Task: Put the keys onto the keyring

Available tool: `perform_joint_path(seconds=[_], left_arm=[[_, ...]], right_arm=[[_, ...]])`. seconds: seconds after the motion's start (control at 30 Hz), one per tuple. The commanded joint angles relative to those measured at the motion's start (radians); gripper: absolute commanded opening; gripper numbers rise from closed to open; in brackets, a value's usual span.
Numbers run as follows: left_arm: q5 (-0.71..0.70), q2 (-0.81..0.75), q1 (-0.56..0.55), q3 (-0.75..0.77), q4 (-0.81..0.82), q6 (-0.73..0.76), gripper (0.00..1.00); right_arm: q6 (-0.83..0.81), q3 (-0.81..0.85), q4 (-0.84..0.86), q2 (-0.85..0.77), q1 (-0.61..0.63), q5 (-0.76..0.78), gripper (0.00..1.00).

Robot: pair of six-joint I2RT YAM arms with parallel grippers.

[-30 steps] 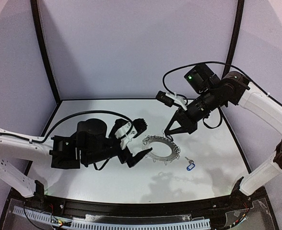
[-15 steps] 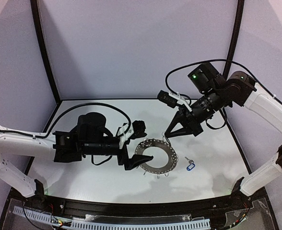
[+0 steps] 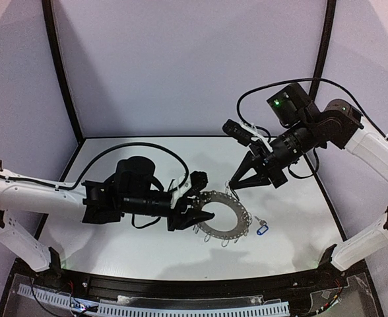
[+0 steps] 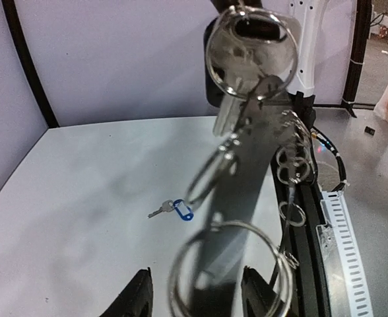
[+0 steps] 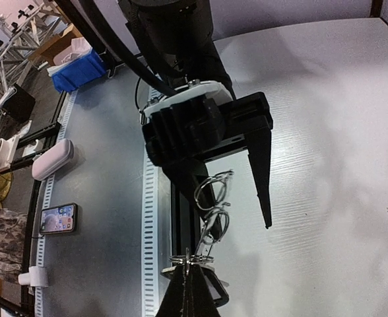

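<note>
The keyring (image 3: 237,222), a flat black disc fringed with silver wire loops, sits mid-table with its far edge raised. My right gripper (image 3: 234,186) is shut at that far edge. In the right wrist view its fingertips (image 5: 193,274) pinch a silver split ring with the black-headed key (image 5: 214,295) under them. My left gripper (image 3: 206,202) straddles the disc's left edge. In the left wrist view the disc (image 4: 247,172) runs edge-on between its spread fingers (image 4: 140,294), with a gap on each side. The blue-tagged key (image 3: 262,229) (image 4: 174,210) lies on the table to the right of the ring.
Black frame posts and pale walls enclose the white table (image 3: 115,244). The right arm's cable (image 3: 247,99) loops above the ring. Beyond the table, the right wrist view shows a blue bin (image 5: 82,69) and a phone (image 5: 57,219).
My left gripper has slid right onto the ring's left edge and its jaws have narrowed around it. The right gripper drifted slightly right, and the ring shifted toward the front.
</note>
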Motion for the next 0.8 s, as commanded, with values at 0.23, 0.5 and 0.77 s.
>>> perform_joint_path(seconds=[0.23, 0.5, 0.77], left_arm=[[-0.019, -0.062, 0.003, -0.013, -0.026, 0.005, 0.01], [-0.322, -0.138, 0.001, -0.018, -0.100, 0.158, 0.01], [-0.482, -0.143, 0.000, 0.003, -0.114, 0.414, 0.01]], right_arm=[[0.027, -0.053, 0.089, -0.051, 0.008, 0.065, 0.00], [0.078, -0.120, 0.118, -0.082, 0.008, 0.165, 0.01], [0.110, -0.179, 0.154, -0.123, 0.008, 0.237, 0.24]])
